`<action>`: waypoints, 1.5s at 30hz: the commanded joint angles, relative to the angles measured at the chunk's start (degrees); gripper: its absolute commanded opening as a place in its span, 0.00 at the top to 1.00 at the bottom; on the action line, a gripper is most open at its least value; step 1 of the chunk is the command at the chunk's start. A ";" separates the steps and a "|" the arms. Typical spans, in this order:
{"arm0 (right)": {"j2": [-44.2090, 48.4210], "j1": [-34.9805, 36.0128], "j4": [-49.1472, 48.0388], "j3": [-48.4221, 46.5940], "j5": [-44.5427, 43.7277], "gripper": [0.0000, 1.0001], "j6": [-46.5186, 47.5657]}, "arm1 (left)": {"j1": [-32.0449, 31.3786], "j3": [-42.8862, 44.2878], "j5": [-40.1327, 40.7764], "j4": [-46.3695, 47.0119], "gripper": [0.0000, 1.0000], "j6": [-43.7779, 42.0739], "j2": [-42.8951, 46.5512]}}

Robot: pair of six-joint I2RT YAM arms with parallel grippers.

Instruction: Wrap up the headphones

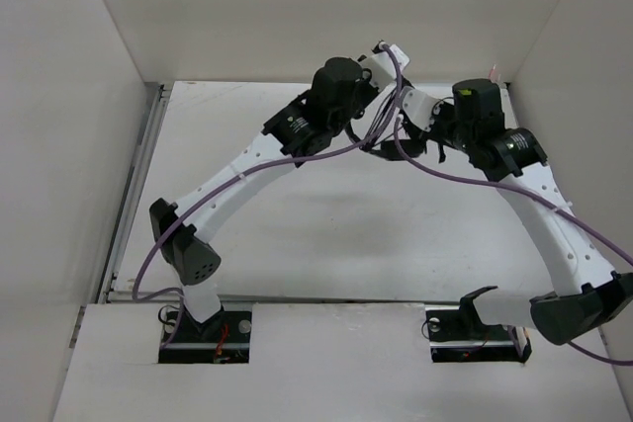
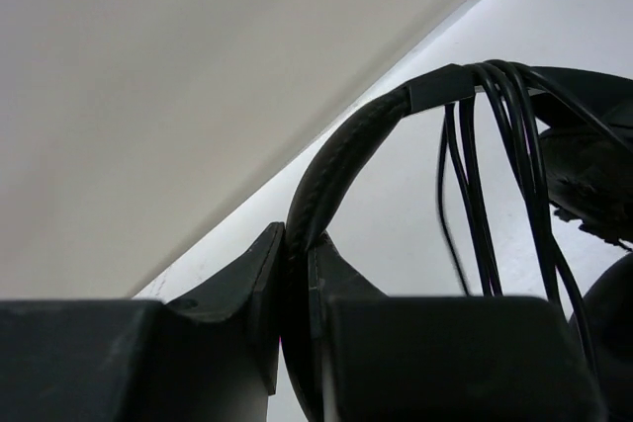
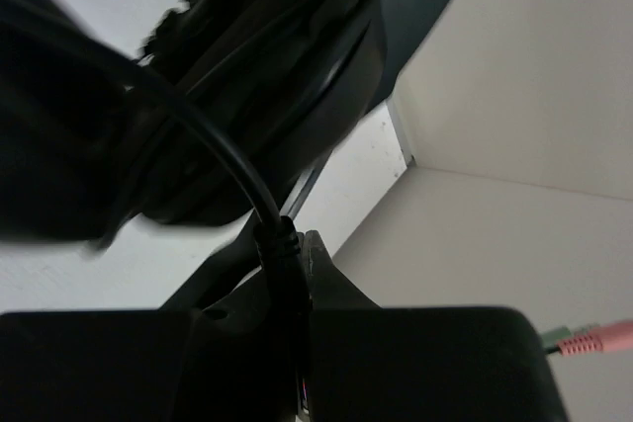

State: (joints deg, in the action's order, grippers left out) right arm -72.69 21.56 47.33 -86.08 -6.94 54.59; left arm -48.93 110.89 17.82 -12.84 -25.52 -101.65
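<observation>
The headphones (image 1: 394, 141) hang over the worktop (image 1: 326, 234) near 12 o'clock. The left pincer (image 2: 295, 256) is clamped tight on the headband (image 2: 341, 150). The right pincer (image 3: 285, 254) pinches the thin cord (image 3: 259, 200). I judge the set light, its band springy and firm to hold, its cord limp and slippery.

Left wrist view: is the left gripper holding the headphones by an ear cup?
No, the left gripper pinches the headphones by the padded headband, away from the ear cup at the right.
</observation>
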 commanded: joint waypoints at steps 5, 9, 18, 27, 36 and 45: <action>1.32 -1.04 -19.28 3.47 -9.05 1.00 5.79 | -2.79 -3.04 -8.50 -2.71 0.98 7.32 5.32; 1.67 -1.92 -22.19 2.94 -8.36 1.00 5.71 | -3.32 -3.75 -10.44 -4.38 0.98 8.11 5.58; 2.11 -2.01 -20.44 4.96 -2.65 0.97 2.55 | -3.24 -1.73 -15.18 -6.58 0.98 11.80 5.67; 3.69 -6.66 -13.15 1.80 16.67 0.71 -6.85 | -1.83 -1.99 -21.33 -8.52 0.98 15.40 7.51; 5.10 -13.34 -7.25 2.41 34.96 0.56 -8.27 | 1.07 -2.17 -26.52 -9.13 0.98 19.10 9.27; 5.54 -18.96 -9.45 5.31 44.01 0.54 -12.04 | 2.30 -2.96 -27.23 -9.40 0.98 19.10 10.24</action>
State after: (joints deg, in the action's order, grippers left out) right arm -68.47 4.91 39.48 -81.06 29.85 45.69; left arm -47.72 106.98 -7.29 -25.21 -8.71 -95.61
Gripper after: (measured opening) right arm 0.458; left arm 0.088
